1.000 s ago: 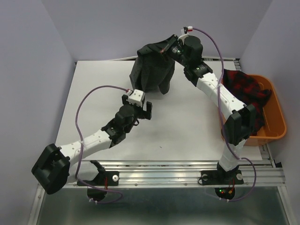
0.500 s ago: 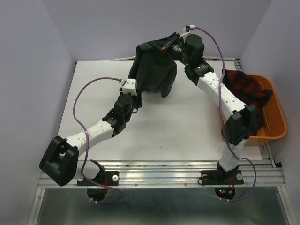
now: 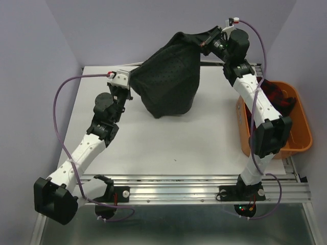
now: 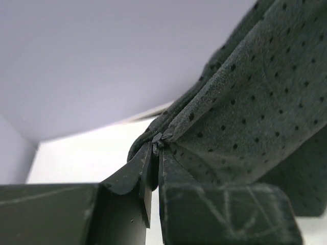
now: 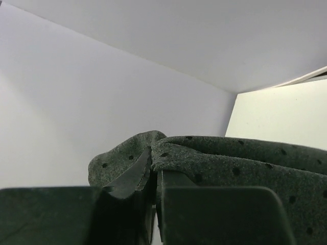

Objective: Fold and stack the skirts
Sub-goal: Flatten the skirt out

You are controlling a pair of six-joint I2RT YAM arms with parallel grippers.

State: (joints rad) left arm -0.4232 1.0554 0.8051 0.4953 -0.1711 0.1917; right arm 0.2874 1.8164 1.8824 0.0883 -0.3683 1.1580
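Left claw (image 4: 156, 145): you have it pinched on the grey skirt (image 3: 168, 81) corner.
Right claw (image 5: 153, 153): clamped on the opposite corner, higher.
Skirt axis: stretched claw to claw, body hanging beneath both, hem near table (image 3: 204, 143).

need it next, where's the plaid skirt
In the top view, the plaid skirt lies in the orange basket at the right edge of the table.

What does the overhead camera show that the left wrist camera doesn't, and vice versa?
Only overhead: the right hand gripping a corner of the grey skirt, and the plaid skirt in the basket. Only left wrist: a close-up of the left hand pinched shut on the fabric edge. Both: the grey skirt and the table.
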